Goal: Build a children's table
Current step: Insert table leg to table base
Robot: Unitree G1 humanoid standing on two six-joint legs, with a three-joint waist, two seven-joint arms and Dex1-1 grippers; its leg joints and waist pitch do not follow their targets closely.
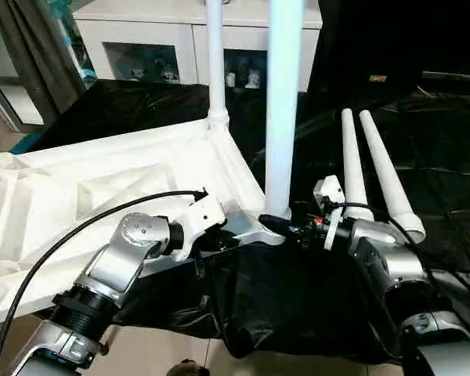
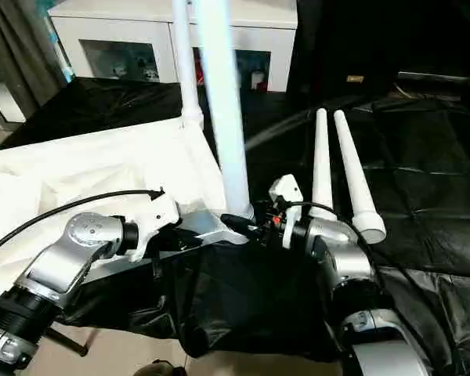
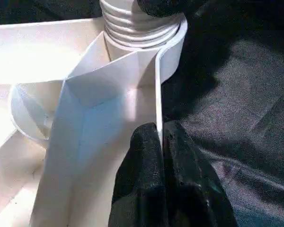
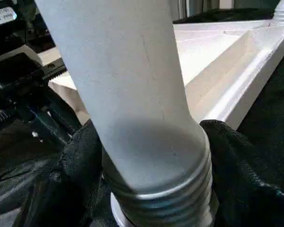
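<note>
With the left claw [image 3: 160, 142] pinching the white ribbed plastic tabletop's [image 1: 102, 188] rim, the right claw [image 4: 151, 156], clasping the upright white tapered tube leg [image 1: 282, 110], should twist it squarely into the round corner socket [image 3: 173, 45].

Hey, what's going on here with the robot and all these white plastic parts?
The robot is putting legs on an upside-down tabletop. Its left gripper pinches the tabletop's rim, while the right gripper grips the near leg at its threaded base, at the corner socket. A far leg already stands in its socket; two spare legs lie on the black cloth.
</note>
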